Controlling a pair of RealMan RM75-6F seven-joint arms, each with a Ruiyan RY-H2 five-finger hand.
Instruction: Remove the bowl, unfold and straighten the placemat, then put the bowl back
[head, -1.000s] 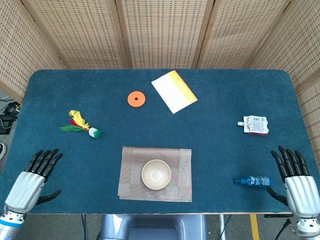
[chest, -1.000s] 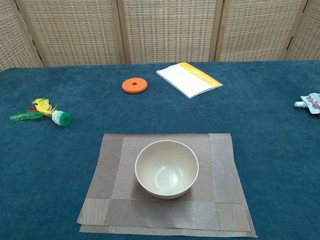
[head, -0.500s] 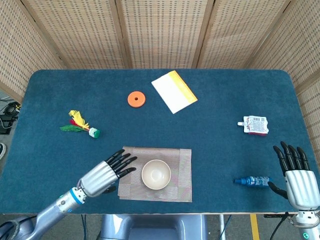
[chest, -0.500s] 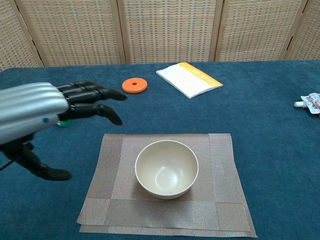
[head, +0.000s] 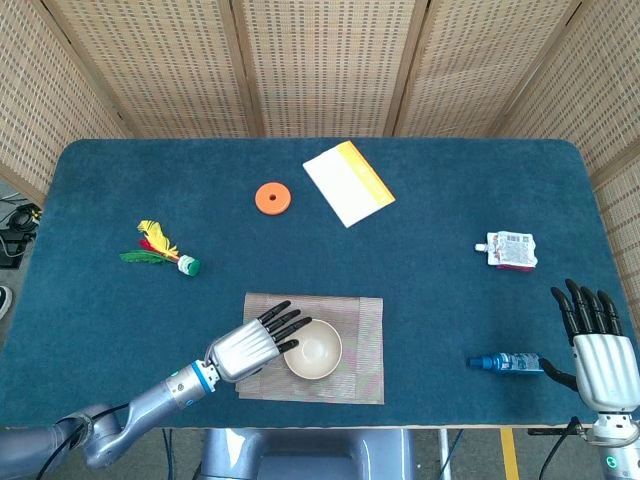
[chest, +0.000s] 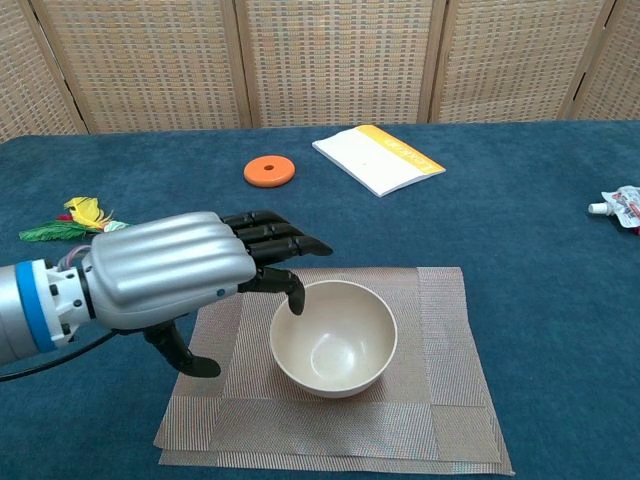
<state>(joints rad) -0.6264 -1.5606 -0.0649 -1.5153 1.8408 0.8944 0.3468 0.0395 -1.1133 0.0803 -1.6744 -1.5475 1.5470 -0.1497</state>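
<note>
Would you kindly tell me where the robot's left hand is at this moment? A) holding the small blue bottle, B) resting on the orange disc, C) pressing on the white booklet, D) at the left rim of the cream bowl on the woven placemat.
D: the left hand reaches over the woven placemat, fingers spread at the left rim of the cream bowl.

I have the left robot hand (chest: 185, 270) reached in from the near-left corner of the table (head: 430, 200), its forearm running low and diagonal above the front edge. The palm faces down, dark fingers (chest: 275, 240) held straight and slightly fanned, thumb hanging below; it holds nothing. One fingertip dips at the left rim of the bowl (head: 316, 350), and I cannot tell whether it touches. My right robot hand (head: 598, 340) sits well to the right of the bowl at the table's near-right corner, upright, fingers apart and pointing away from me, empty.
</note>
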